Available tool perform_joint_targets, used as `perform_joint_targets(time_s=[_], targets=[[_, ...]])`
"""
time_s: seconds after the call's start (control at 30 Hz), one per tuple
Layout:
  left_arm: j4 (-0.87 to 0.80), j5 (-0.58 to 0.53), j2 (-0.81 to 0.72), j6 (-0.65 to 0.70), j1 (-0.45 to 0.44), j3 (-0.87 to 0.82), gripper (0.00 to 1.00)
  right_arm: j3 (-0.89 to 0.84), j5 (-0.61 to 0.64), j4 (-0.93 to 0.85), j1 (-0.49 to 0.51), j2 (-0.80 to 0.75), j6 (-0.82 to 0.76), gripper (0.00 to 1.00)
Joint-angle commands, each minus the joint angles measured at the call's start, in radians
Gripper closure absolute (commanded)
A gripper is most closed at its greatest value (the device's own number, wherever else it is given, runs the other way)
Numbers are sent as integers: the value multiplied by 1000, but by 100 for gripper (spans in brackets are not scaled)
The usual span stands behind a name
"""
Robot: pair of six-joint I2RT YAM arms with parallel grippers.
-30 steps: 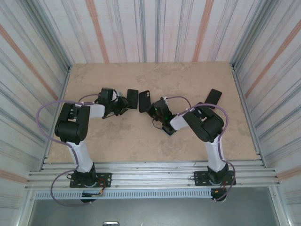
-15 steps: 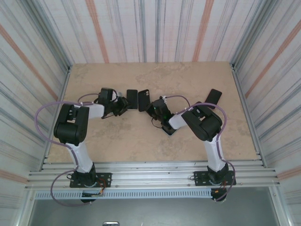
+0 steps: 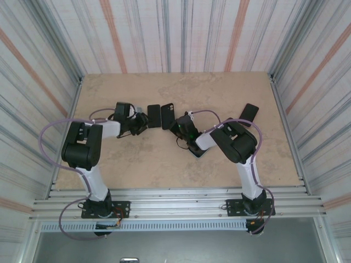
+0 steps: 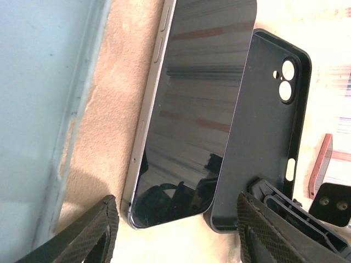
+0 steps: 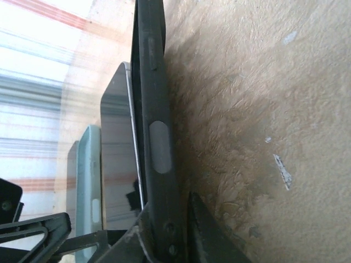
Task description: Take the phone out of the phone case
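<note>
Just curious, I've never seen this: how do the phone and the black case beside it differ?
The phone has a glossy, reflective face and a silvery side edge; the case is matte black. The phone is a solid slab; the case is an empty shell with round camera holes and a raised rim. Both are dark rounded rectangles of similar size, lying side by side on the table.

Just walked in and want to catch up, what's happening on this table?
The phone is already out, lying screen-up beside its empty phone case. The left gripper hangs open at the phone's end. The right gripper has its fingers either side of the case's end; whether they grip it is unclear.
</note>
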Motion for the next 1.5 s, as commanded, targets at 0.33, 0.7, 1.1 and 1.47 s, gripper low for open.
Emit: perform_joint_targets(time_s=[0.33, 0.7, 1.1, 1.47], targets=[[-94, -8, -95, 64, 8, 46, 38, 15, 49, -57, 9, -7, -184, 62], [-151, -1, -153, 100, 7, 78, 37, 25, 110, -164, 16, -36, -338, 59], [-165, -1, -167, 113, 7, 86, 37, 41, 135, -236, 16, 10, -363, 61], [-177, 8, -170, 122, 8, 100, 36, 66, 72, -238, -12, -1, -420, 60]])
